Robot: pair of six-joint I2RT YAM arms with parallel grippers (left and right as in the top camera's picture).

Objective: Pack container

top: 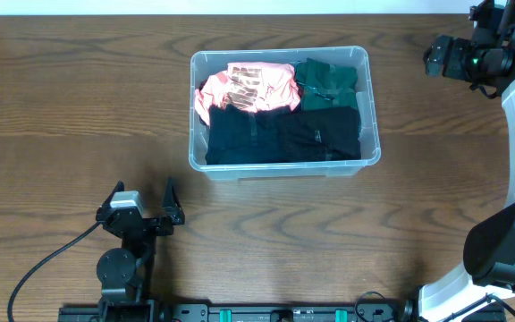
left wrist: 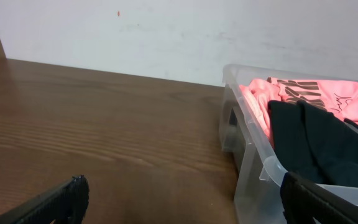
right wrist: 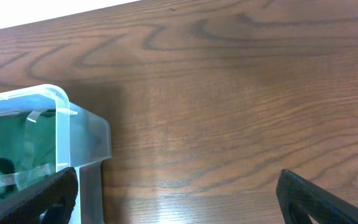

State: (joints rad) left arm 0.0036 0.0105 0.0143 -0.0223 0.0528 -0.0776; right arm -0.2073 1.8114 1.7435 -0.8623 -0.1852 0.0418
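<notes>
I see a brown wood table [top: 61, 107] and a white wall [left wrist: 166, 37].
The wood has wavy lines, and soft light shines on it.

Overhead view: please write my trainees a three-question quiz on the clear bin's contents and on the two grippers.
1. True or false: the pink garment lies outside the container.
2. Which garment fills the container's half nearer the left gripper? A) green B) black C) pink
3. Fill in: the left gripper and the right gripper both stand ____, holding nothing.
Key: 1 false, it lies inside; 2 B, the black garment; 3 open.
</notes>
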